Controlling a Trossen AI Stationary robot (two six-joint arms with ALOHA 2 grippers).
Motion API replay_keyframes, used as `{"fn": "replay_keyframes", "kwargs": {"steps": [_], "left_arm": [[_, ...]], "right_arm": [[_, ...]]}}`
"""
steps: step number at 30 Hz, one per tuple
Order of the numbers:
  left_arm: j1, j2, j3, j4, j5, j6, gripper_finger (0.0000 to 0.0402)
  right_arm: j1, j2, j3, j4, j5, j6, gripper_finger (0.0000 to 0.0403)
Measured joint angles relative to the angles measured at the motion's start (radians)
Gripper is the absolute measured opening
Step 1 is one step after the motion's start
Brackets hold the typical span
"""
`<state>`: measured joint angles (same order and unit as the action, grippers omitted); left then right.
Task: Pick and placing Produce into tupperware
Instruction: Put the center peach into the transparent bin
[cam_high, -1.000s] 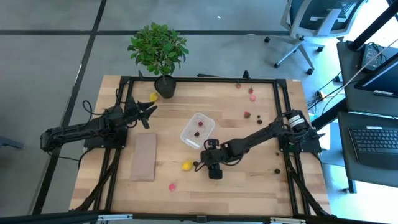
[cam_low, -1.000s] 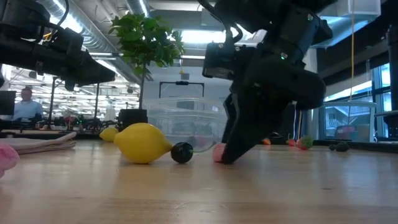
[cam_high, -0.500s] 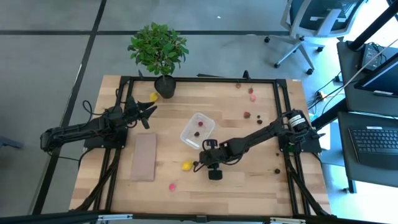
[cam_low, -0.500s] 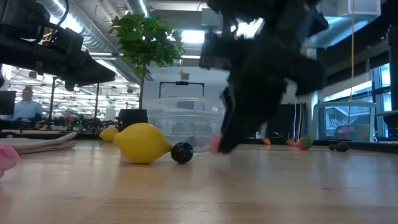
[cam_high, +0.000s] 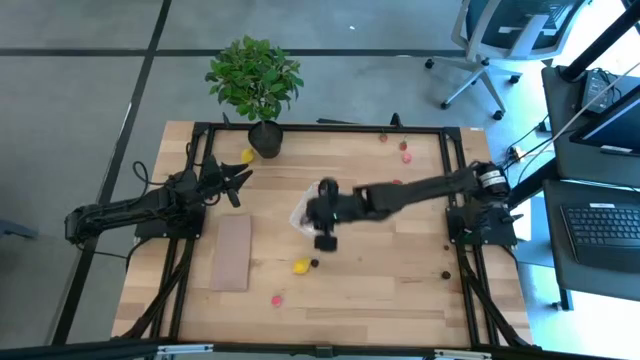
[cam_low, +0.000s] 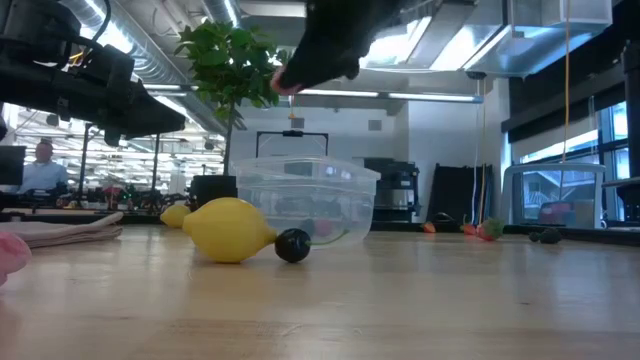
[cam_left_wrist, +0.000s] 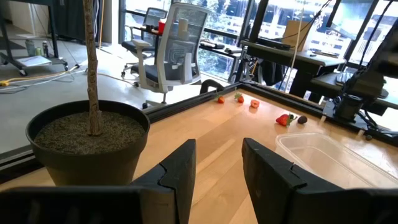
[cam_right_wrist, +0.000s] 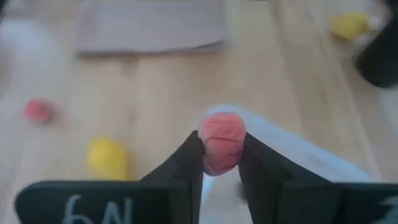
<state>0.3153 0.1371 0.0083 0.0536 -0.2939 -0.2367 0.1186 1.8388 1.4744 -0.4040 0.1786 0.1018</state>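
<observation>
The right pincer (cam_right_wrist: 221, 149), clenched on a pink produce piece (cam_right_wrist: 221, 142), hangs above the clear tupperware (cam_low: 305, 198) at mid-desk, so the carry seems finished and releasing it inside comes next.

bright, even daylight from big windows; right wrist view blurred, low view backlit with dark silhouettes.

A clear tub (cam_low: 305, 200) sits mid-table with small fruits inside. A pink fruit (cam_right_wrist: 221, 142) hangs above its edge, pinched between dark fingers. A yellow lemon (cam_low: 228, 230) and a dark berry (cam_low: 292, 245) lie touching nearby.
</observation>
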Motion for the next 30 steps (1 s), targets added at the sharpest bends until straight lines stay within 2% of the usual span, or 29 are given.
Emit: {"fn": "replay_keyframes", "kwargs": {"steps": [5, 8, 10, 19, 23, 30], "left_arm": [[0.0, 0.0, 0.0, 0.0, 0.0, 0.0, 0.0124], [0.0, 0.0, 0.0, 0.0, 0.0, 0.0, 0.0124], [0.0, 0.0, 0.0, 0.0, 0.0, 0.0, 0.0124], [0.0, 0.0, 0.0, 0.0, 0.0, 0.003, 0.0124], [0.0, 0.0, 0.0, 0.0, 0.0, 0.003, 0.0124], [0.0, 0.0, 0.0, 0.0, 0.0, 0.002, 0.0124]], "right_arm": [[-0.096, 0.002, -0.065, -0.025, -0.013, 0.076, 0.0088], [-0.123, 0.003, -0.111, -0.024, -0.056, 0.123, 0.0089], [-0.131, 0.003, -0.135, -0.018, -0.088, 0.146, 0.0093], [-0.131, 0.003, -0.175, 0.018, -0.095, 0.137, 0.0123], [-0.132, -0.003, -0.175, 0.057, -0.095, 0.117, 0.0154], [-0.117, -0.003, -0.175, 0.077, -0.104, 0.106, 0.0236]]}}
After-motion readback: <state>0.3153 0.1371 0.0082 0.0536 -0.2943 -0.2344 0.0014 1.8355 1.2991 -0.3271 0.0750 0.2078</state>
